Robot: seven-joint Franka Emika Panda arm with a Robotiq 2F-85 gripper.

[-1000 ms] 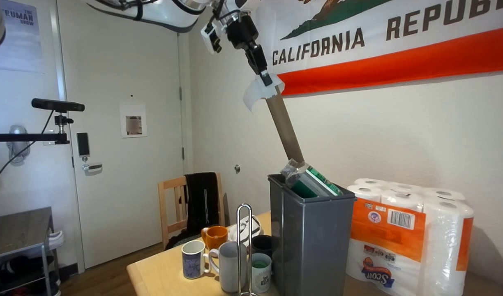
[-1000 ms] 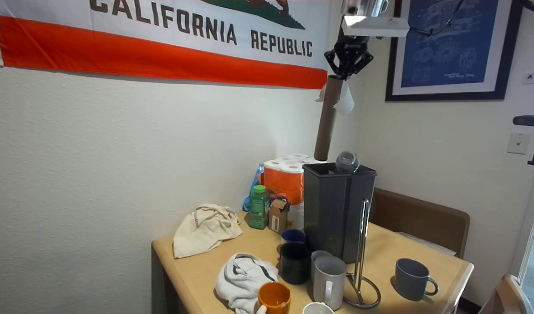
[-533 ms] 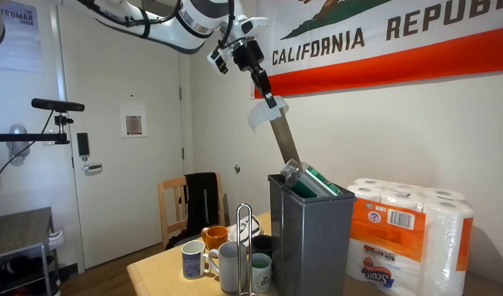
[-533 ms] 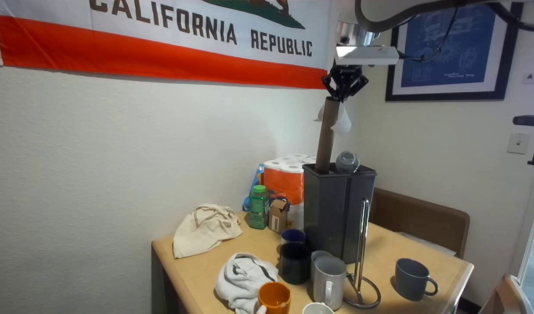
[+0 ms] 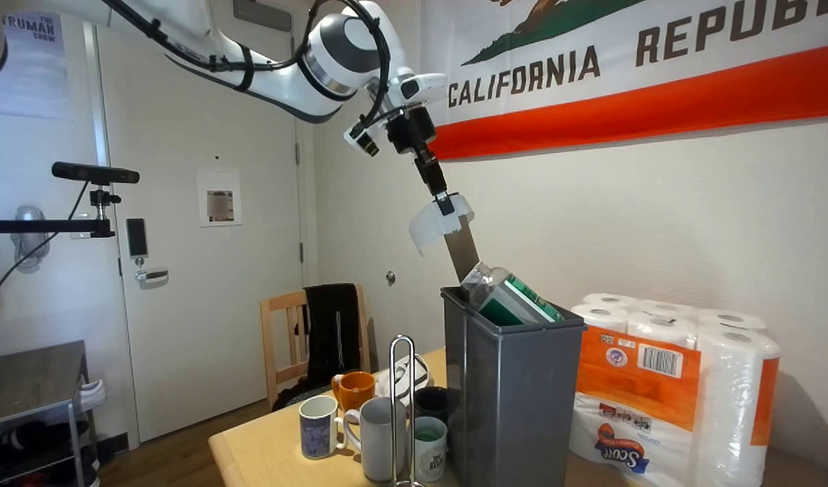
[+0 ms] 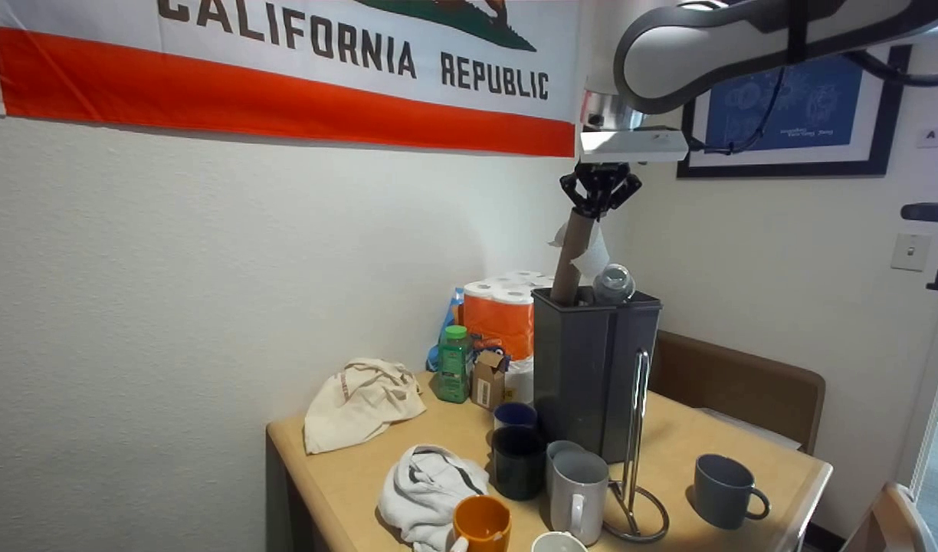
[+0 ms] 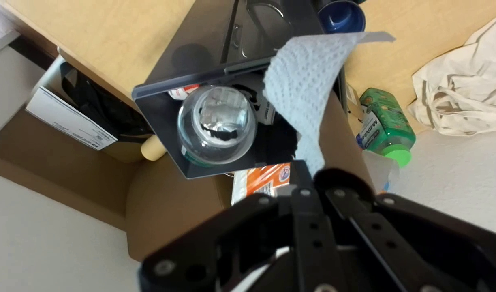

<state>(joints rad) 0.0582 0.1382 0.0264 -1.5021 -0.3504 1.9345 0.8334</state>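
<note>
I have the claw (image 6: 591, 215) clamped on the top rim of the cardboard tube (image 6: 573, 257), which slants down below it, lower end seemingly just inside the bin (image 6: 578, 368).

In an exterior view, a tall dark-grey plastic bin (image 6: 569, 368) stands on a pale wooden table (image 6: 446, 429). In its mouth are the lower end of a brown cardboard tube (image 6: 573, 257) and, to the right, a clear plastic bottle (image 6: 614, 284). Behind the bin, leftward, sits an orange-and-white plastic-wrapped pack of paper rolls (image 6: 498, 322), with a green plastic bottle (image 6: 454, 368) to its left and a cream cloth bag (image 6: 362, 406) farther left. A silver metal stand (image 6: 634, 429) is before the bin, left of a slate-grey ceramic mug (image 6: 722, 491).
</note>
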